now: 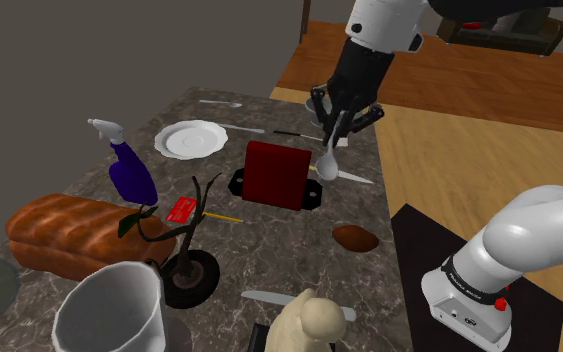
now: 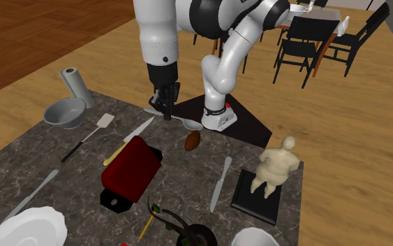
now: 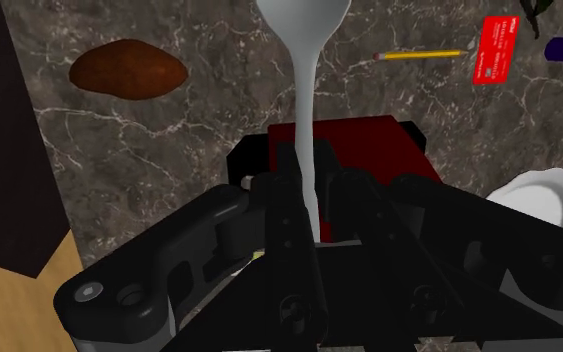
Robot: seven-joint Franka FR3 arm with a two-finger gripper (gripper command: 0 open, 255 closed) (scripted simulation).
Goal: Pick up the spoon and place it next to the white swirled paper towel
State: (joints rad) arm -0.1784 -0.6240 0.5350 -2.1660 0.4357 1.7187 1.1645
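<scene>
**Shoulder view, left to right.** A dark marbled tabletop (image 1: pixel 279 250) stands in a room with a grey wall (image 1: pixel 119 50) at eleven o'clock and a plank floor (image 1: pixel 469 150) at three o'clock. On the marble lie a brown loaf (image 1: pixel 64 235), a purple spray bottle (image 1: pixel 129 172), a white plate (image 1: pixel 191 138) and a red box (image 1: pixel 274 172) on a black base. A brown oval lump (image 1: pixel 354 238) lies at five o'clock from the box.

The black gripper (image 1: pixel 338 128) is at one o'clock from the box, its fingers pinched on the handle of the pale spoon (image 1: pixel 329 165). The spoon hangs bowl-down, apparently clear of the tabletop, though the gap is hard to judge.

**Second exterior view.** The white paper towel roll (image 2: pixel 75 85) stands at the table's corner, at ten o'clock from the gripper and well apart from the spoon. A grey bowl (image 2: pixel 64 112) lies just beside the roll. Dark dining chairs (image 2: pixel 306 42) stand on the floor at one o'clock.
</scene>
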